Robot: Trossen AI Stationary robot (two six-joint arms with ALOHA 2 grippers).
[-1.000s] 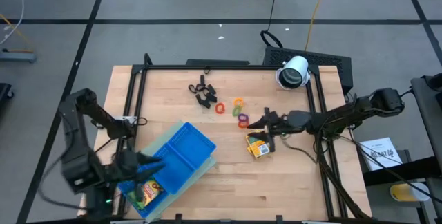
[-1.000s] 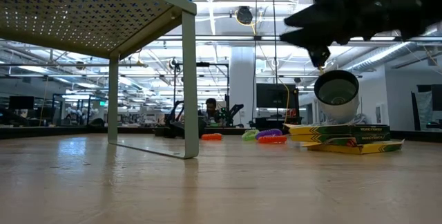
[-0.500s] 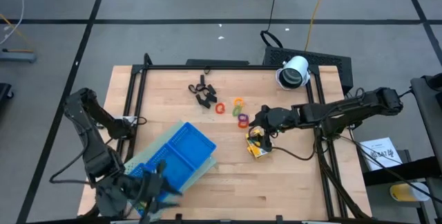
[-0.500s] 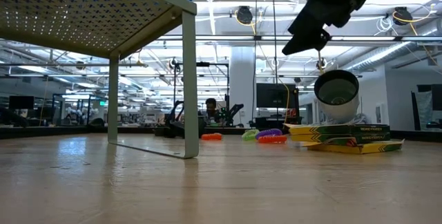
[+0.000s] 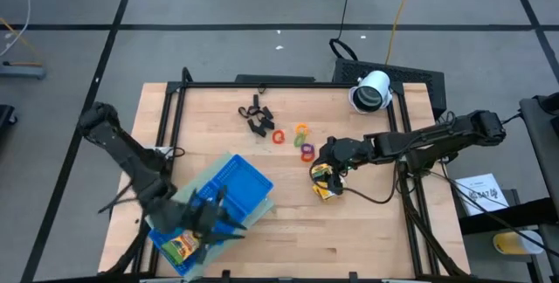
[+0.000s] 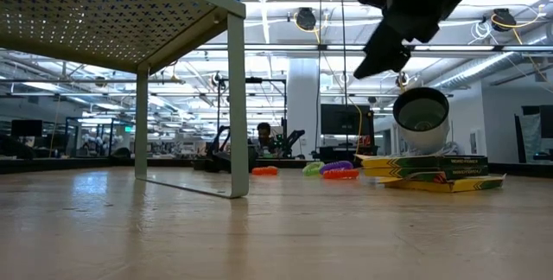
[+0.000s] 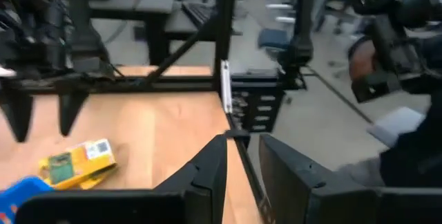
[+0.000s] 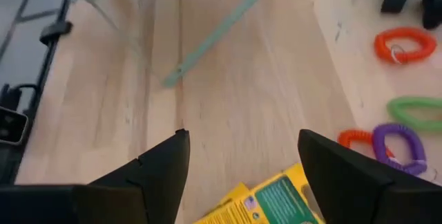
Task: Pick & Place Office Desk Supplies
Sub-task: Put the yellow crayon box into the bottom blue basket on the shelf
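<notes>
Right gripper (image 5: 321, 171) fingers spread wide, nothing held, hovering directly over yellow pack (image 5: 327, 183) lying flat on table (image 5: 367, 222). Coloured rings (image 5: 303, 142) just beside pack, black clips (image 5: 256, 117) farther off. Left gripper (image 5: 229, 216) well apart from pack, above blue tray (image 5: 240, 182); fingers narrow, nothing between. Second pack (image 5: 180, 248) in tray.

Bright overhead light; left arm motion-blurred
</notes>
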